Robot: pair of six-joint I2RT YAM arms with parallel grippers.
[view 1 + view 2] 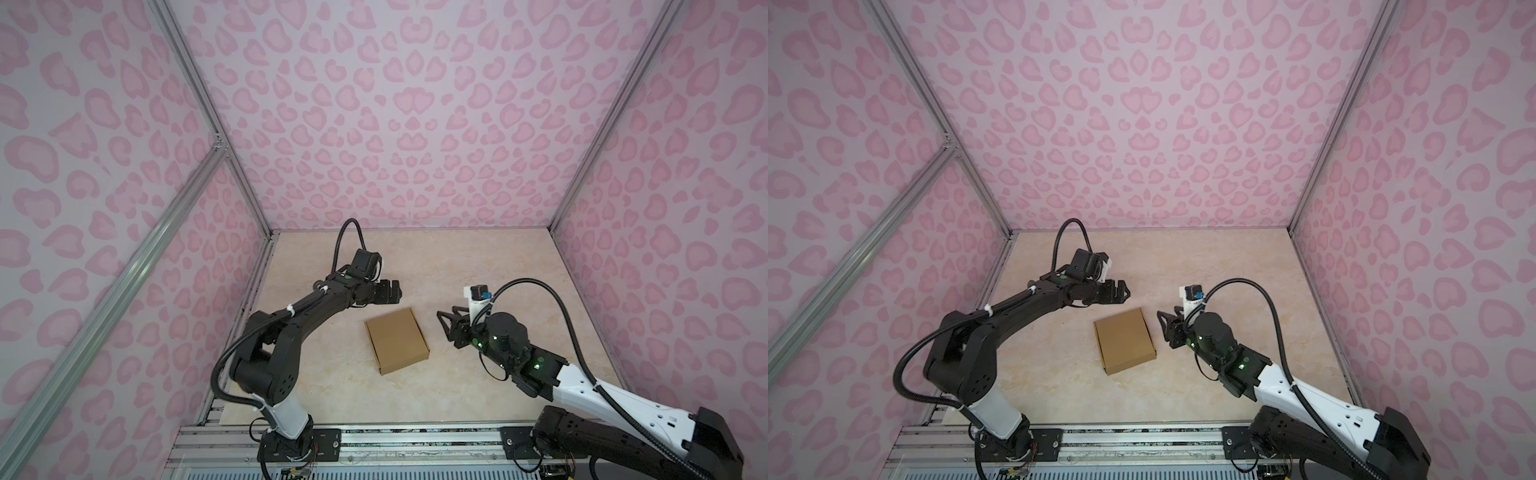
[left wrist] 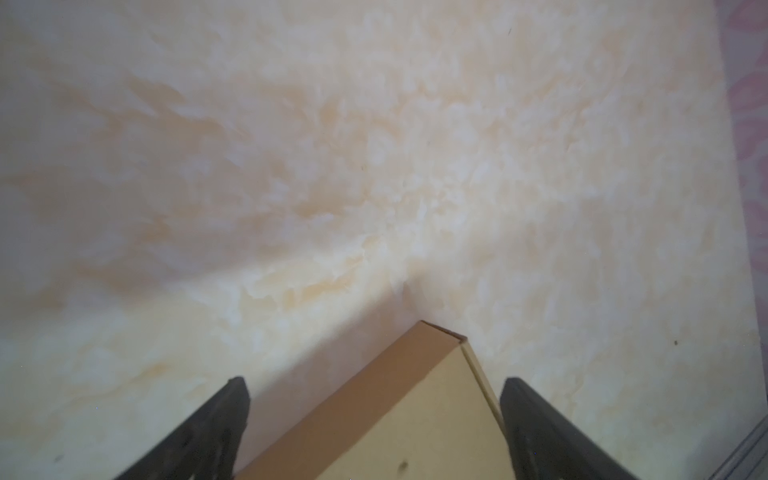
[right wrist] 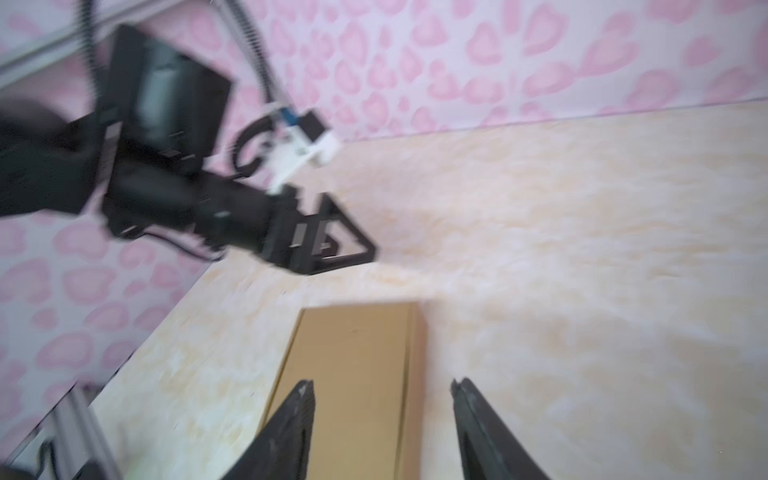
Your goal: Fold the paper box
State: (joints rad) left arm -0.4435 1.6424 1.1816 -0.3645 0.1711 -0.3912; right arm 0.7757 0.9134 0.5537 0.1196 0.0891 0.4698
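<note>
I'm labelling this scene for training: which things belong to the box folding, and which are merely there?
Belongs to the job:
paper box, lying closed on the table
left claw, open
right claw, open

Merely there:
table
pink patterned walls
metal frame rails

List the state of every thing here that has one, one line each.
paper box: folded shut, lying flat on the table, held by nothing
left gripper: open, empty, beside the box's far corner
right gripper: open, empty, off the box's right side
</note>
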